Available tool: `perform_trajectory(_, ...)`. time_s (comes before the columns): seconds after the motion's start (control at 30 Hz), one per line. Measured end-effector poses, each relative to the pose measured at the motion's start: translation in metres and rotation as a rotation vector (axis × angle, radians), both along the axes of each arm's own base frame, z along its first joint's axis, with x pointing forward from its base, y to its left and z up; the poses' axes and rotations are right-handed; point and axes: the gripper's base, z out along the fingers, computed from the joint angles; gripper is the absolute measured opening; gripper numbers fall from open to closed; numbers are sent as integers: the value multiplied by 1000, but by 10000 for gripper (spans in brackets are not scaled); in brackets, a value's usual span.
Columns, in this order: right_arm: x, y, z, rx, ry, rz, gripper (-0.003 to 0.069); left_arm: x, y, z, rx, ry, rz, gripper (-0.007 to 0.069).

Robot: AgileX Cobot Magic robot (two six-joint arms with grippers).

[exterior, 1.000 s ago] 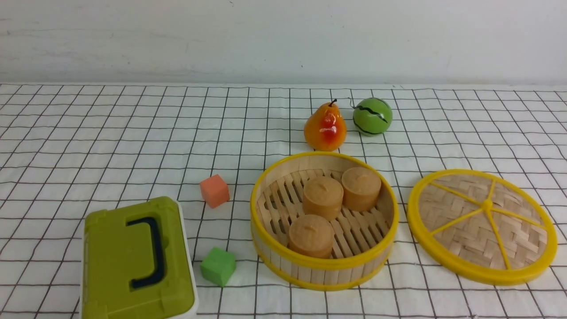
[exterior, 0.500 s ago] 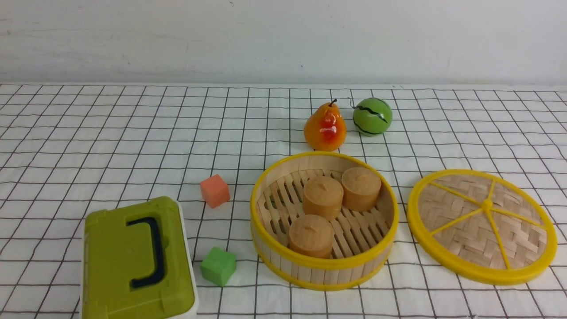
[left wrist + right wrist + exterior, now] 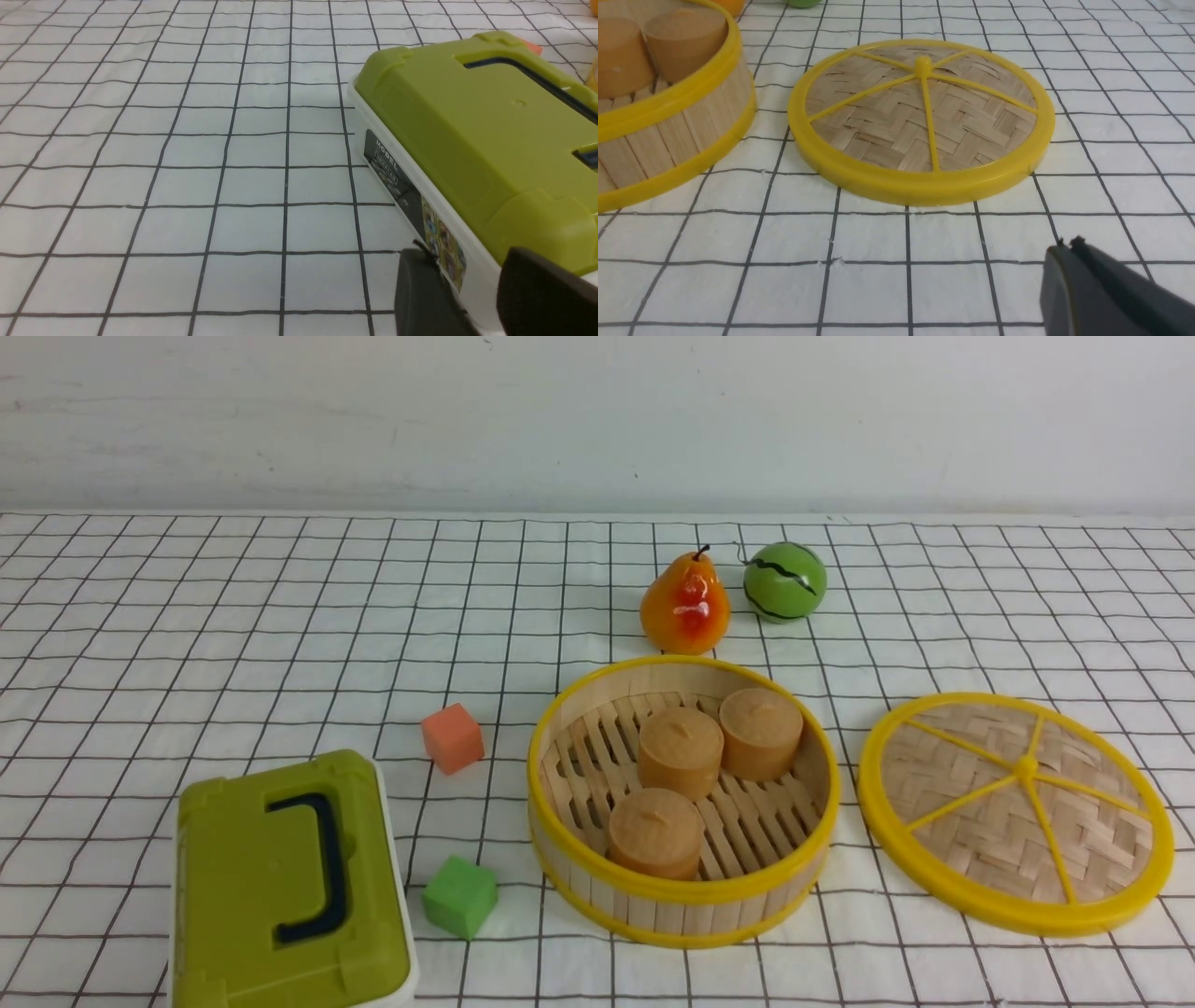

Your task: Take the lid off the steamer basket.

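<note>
Over the near-left part of the white cloth with black grid lines point(image 3: 112, 644), the olive-green rectangular box with a dark blue handle and white base point(image 3: 261, 887) stands by the cloth's near side; the left gripper point(image 3: 472, 275), dark and two-fingered, has its fingers parted beside the box's near end, and they grasp nothing that I can see; next along come a small salmon-orange cube point(image 3: 453, 738) and, nearer the robot, a bright green cube point(image 3: 460, 897); then the round steamer basket of pale bamboo slats with yellow plastic rims point(image 3: 686, 913), standing open, three round tan toy buns point(image 3: 655, 833) on its slatted floor; beyond it, towards the far edge, sit a glossy orange-red pear point(image 3: 686, 604) and a green ball with dark stripes point(image 3: 786, 581).

The lid, a flat disc of woven bamboo with yellow rim, spokes and knob point(image 3: 921, 123), lies face up on the right part of the cloth, beside the basket and apart from it; nearer the robot, the right gripper point(image 3: 1069, 247) is clenched on itself, empty.

The uncovering looks finished, and the step in hand seems to be rest after it; the next move probably calls for nothing more than keeping both arms back, so that neither lid nor basket is nudged.
</note>
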Motion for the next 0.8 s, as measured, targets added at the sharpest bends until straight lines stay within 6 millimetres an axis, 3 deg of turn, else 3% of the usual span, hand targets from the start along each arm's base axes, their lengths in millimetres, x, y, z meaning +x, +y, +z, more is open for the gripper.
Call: perform_trajectory(0.8,0,0,0,0,2,0,-12,0,0,0,0,0,0,239)
